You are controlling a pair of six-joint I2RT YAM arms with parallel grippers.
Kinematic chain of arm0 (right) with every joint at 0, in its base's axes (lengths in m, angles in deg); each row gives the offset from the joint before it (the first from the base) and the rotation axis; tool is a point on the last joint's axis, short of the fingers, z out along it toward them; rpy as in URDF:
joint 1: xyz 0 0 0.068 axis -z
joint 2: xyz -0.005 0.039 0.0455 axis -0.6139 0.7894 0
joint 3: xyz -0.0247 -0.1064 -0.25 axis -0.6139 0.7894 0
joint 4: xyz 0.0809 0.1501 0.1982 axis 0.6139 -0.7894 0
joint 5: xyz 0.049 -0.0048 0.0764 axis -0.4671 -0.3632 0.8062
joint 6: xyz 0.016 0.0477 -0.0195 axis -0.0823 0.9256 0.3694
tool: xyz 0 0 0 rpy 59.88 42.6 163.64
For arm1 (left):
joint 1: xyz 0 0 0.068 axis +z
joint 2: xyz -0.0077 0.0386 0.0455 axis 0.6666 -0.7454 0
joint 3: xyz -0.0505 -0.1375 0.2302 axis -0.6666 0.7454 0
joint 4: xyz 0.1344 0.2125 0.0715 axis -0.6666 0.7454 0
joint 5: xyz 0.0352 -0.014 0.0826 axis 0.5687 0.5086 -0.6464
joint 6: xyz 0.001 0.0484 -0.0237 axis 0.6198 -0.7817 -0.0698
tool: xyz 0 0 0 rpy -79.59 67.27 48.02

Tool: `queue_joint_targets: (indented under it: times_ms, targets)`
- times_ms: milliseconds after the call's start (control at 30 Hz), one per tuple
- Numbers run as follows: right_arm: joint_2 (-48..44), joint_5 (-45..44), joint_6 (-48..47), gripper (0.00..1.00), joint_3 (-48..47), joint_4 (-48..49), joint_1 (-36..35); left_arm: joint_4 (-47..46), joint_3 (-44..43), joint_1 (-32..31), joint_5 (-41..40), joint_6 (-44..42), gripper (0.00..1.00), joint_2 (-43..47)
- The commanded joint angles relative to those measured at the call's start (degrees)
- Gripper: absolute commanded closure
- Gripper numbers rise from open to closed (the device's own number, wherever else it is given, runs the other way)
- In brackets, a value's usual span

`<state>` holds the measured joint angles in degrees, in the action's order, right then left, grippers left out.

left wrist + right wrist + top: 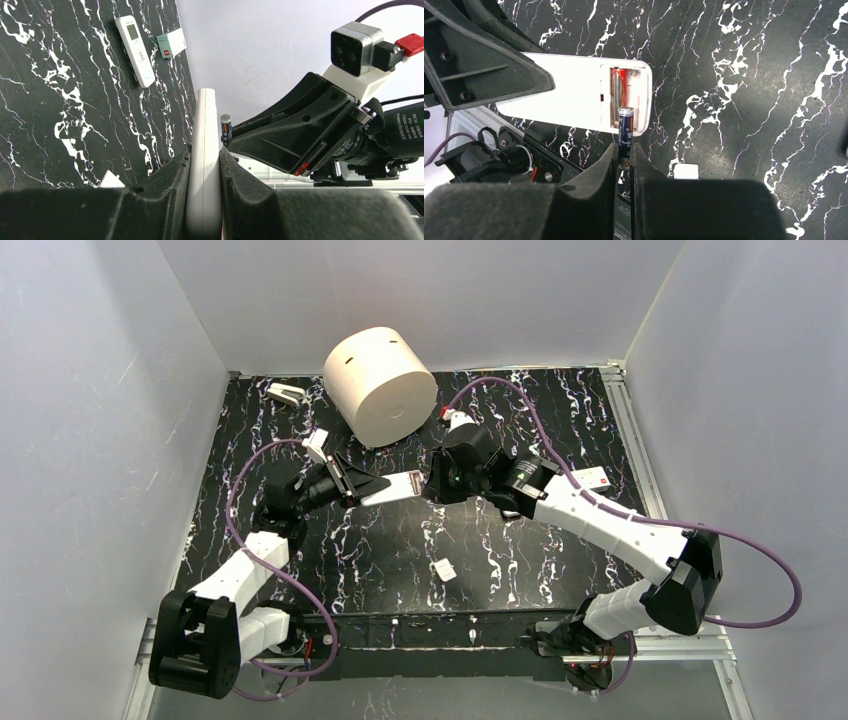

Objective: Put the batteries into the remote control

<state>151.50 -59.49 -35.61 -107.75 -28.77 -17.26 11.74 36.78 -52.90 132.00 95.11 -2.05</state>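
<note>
I have left gripper clamped tight on slim white plastic remote | right gripper pinching dark-blue cylindrical battery at remote's free slot, beside seated red battery | I'd lay it parallel to that slot before pressing in.

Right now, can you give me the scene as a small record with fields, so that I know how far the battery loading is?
left jaws: shut on the white remote
right jaws: shut on a dark battery
battery position: tip at the open compartment, not seated yet
compartment content: one red battery inside
cover: lying on the table, apart from the held remote
also on table: second remote, white roll
</note>
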Motion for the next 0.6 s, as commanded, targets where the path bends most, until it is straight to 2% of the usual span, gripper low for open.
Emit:
queue_joint_targets:
  times_ms: [0, 567]
  targets:
    - [1.0, 1.4, -0.8, 0.83, -3.5, -1.5, 0.2, -2.8, 0.5, -0.2, 2.4, -1.2, 1.00, 2.2]
    - [3.7, 0.1, -1.8, 0.79, -5.7, -2.9, 0.2, -4.4, 0.0, -0.2, 5.2, -3.3, 1.00, 3.2]
